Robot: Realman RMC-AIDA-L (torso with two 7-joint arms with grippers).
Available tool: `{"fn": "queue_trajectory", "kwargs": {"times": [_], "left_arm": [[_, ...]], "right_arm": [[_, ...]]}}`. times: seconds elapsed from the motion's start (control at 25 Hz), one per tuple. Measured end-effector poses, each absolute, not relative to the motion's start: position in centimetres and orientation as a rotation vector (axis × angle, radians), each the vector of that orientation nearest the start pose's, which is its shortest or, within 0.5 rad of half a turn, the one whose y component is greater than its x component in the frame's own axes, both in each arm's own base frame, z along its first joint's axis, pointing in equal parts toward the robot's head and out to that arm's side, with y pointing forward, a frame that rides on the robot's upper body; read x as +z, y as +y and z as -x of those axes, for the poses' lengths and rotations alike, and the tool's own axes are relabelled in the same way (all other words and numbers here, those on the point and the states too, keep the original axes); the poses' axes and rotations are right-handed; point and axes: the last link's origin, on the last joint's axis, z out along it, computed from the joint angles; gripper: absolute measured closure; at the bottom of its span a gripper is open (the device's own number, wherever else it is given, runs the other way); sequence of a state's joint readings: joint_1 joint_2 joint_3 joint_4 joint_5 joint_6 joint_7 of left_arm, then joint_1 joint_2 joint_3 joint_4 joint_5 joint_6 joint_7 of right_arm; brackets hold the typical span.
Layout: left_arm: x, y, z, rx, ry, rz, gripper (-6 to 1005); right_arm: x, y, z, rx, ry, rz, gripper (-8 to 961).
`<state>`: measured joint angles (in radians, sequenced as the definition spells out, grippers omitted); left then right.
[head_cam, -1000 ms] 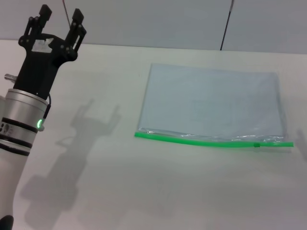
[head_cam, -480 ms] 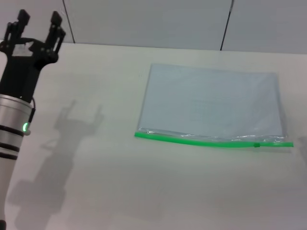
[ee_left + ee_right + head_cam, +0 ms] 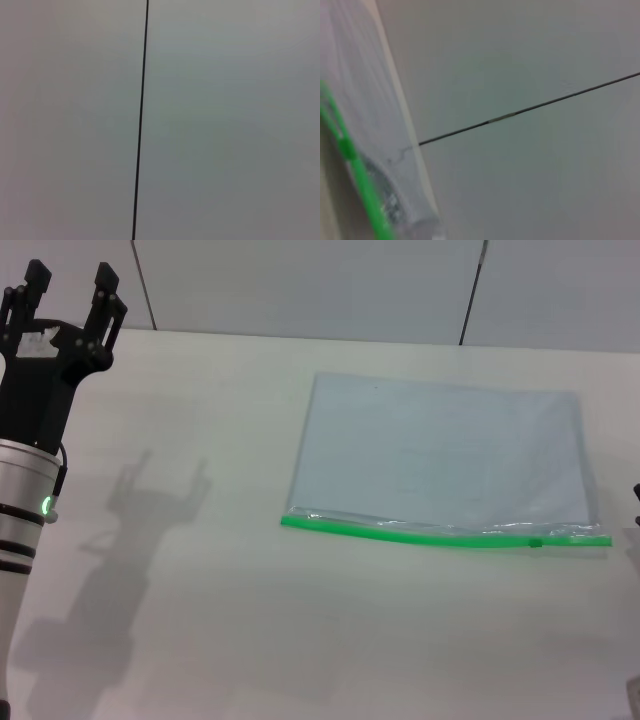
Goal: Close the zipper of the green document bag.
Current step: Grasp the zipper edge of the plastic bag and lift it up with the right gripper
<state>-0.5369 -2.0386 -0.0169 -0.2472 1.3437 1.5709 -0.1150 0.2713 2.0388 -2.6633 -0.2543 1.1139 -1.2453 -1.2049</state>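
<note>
The green document bag (image 3: 440, 455) lies flat on the white table (image 3: 200, 620), right of centre. Its zipper (image 3: 420, 532) runs along the near long edge, with the small dark slider (image 3: 536, 542) close to the right end. My left gripper (image 3: 72, 276) hovers open and empty at the far left, well away from the bag. Only a dark sliver of my right arm (image 3: 637, 492) shows at the right edge, beside the bag's right end. The right wrist view shows mostly the grey wall, with part of the bag (image 3: 365, 100) and the zipper (image 3: 355, 170) at its left edge.
A grey wall (image 3: 320, 285) with thin dark seams stands behind the table. The left arm's shadow (image 3: 150, 500) falls on the table's left half. The left wrist view holds only the wall and one dark seam (image 3: 140, 120).
My left arm has swung left and back, away from the bag. A dark sliver of the right arm has come in at the right edge. The bag has not moved.
</note>
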Motion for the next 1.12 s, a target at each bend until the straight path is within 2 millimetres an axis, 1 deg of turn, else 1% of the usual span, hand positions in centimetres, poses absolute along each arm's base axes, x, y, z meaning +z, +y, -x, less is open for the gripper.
{"fn": "queue_trajectory", "kwargs": {"times": [0.24,0.4,0.8,1.12], "left_arm": [[1.4,33.0,28.0,-1.012,-0.338,1.422,260],[1.4,33.0,28.0,-1.014,-0.338,1.422,261],[1.4,33.0,28.0,-1.015,-0.338,1.422,261],[1.4,33.0,27.9,-1.016,-0.337,1.424,261]], "right_arm": [[-3.2,27.1,-36.3,-0.432,-0.588,1.665,77],[-3.5,27.0,-36.3,-0.477,-0.636,1.67,78],[-4.5,26.8,-35.8,-0.467,-0.692,1.702,81],[-5.0,27.3,-36.1,-0.497,-0.709,1.742,84]]}}
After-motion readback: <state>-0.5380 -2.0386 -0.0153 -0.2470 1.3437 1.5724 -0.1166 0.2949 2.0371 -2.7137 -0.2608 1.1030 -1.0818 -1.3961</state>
